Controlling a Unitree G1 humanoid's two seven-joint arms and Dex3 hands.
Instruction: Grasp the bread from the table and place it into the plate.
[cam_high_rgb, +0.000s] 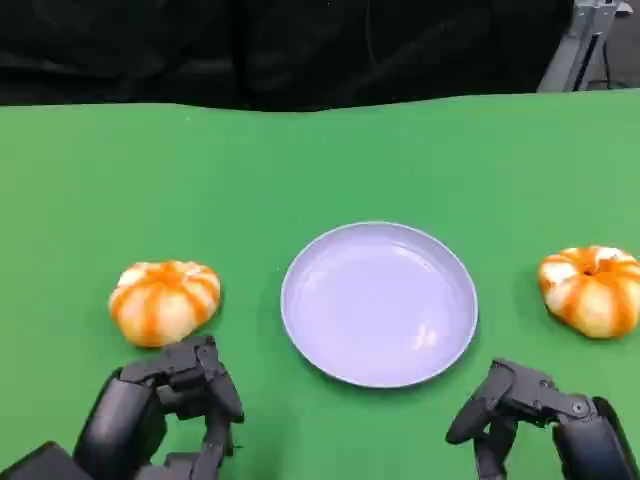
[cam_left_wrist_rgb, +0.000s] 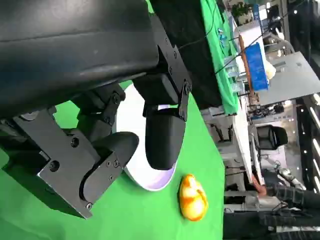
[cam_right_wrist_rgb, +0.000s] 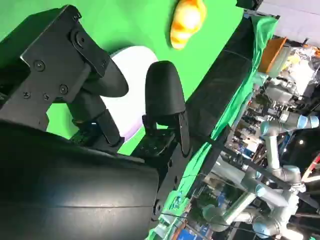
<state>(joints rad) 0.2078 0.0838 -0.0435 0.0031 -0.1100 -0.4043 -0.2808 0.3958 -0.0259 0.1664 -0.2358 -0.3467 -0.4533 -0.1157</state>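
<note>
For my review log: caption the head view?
Empty plate between two breads, both hands low.

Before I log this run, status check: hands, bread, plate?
Left hand nearly closed, just short of left bread. Right hand nearly closed, empty. Right bread on table. Plate empty, nothing in the way.

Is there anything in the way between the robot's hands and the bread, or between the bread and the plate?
Nothing visible. Bare green table lies between the left hand and the left bread, and between the right hand and the right bread. The empty plate sits between the two, with only cloth on either side.
</note>
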